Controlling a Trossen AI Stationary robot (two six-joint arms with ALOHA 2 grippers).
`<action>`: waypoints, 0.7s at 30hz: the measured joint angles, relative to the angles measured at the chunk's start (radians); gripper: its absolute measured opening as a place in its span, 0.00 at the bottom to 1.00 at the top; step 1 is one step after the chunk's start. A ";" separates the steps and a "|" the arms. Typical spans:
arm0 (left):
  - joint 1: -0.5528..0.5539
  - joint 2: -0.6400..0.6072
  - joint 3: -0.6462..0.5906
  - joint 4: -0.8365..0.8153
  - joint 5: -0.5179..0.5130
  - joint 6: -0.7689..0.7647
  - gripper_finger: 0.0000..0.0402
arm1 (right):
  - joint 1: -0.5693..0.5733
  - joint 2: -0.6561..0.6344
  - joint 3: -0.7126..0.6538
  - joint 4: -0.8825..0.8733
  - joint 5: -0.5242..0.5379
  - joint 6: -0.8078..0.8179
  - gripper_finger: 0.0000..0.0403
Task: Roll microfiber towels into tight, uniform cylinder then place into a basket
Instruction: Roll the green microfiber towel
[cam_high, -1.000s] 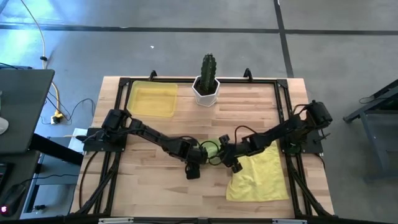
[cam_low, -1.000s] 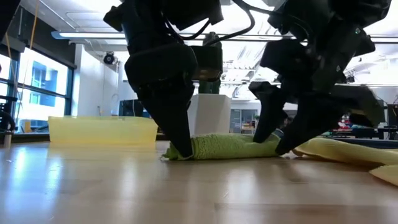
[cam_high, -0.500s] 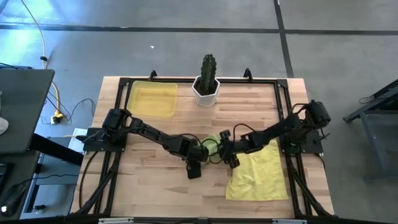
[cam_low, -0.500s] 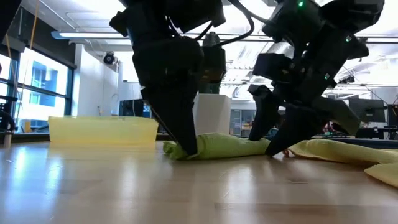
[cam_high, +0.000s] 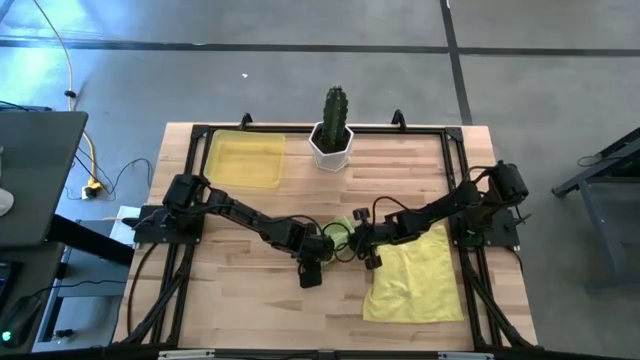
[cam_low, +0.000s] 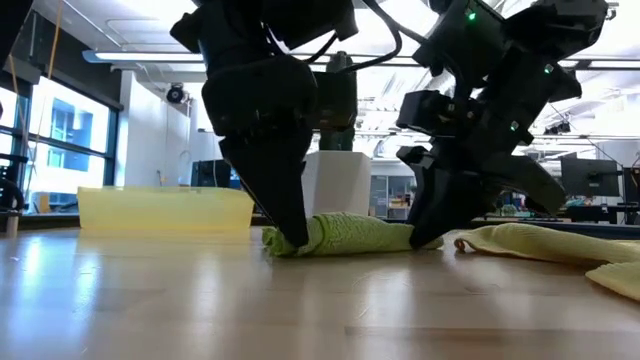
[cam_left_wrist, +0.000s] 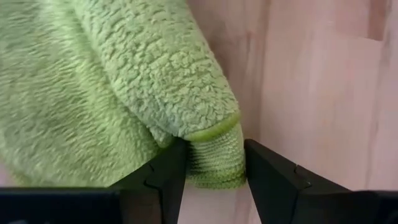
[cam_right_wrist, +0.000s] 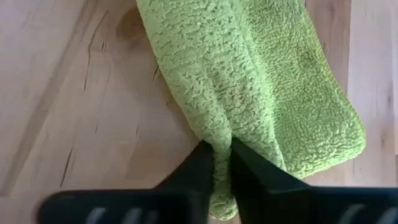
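The lime green towel (cam_high: 340, 236) lies rolled up on the wooden table at mid-table; in the low view it is a low roll (cam_low: 355, 234). My left gripper is part open with its left end between the fingers, and my right gripper is shut on its right end. The pale yellow towel (cam_high: 410, 285) lies spread flat at the near right, with one edge close by the roll. The yellow basket (cam_high: 245, 160) stands at the far left corner. My left gripper pinches the hemmed end of the green roll (cam_left_wrist: 214, 174) between its two fingers (cam_left_wrist: 166, 177). It comes from above, slanting down. The roll lies on the table. My right gripper pinches a raised fold of the green towel (cam_right_wrist: 219, 134) near its right end between its two fingers (cam_right_wrist: 199, 163). It slants down from above on the table's right side. The towel rests on the table.
A white hexagonal pot with a green cactus (cam_high: 333, 130) stands at the far edge, mid-table. A black frame (cam_high: 455, 160) runs around the table top. Bare wood lies at the near left (cam_high: 240, 290).
My right gripper has gone down and toward the table's far edge, onto the green roll's right end, and has shut on it. My left gripper has stayed at the roll's left end.
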 joint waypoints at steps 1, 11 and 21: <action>0.000 -0.005 0.000 -0.009 -0.011 0.000 0.37 | -0.001 0.000 0.000 -0.001 -0.009 0.005 0.04; -0.015 -0.092 0.000 -0.099 -0.136 0.001 0.37 | -0.097 -0.005 -0.001 -0.010 -0.347 0.138 0.01; -0.062 -0.156 0.005 -0.092 -0.343 0.144 0.37 | -0.246 -0.002 -0.006 -0.038 -0.729 0.405 0.01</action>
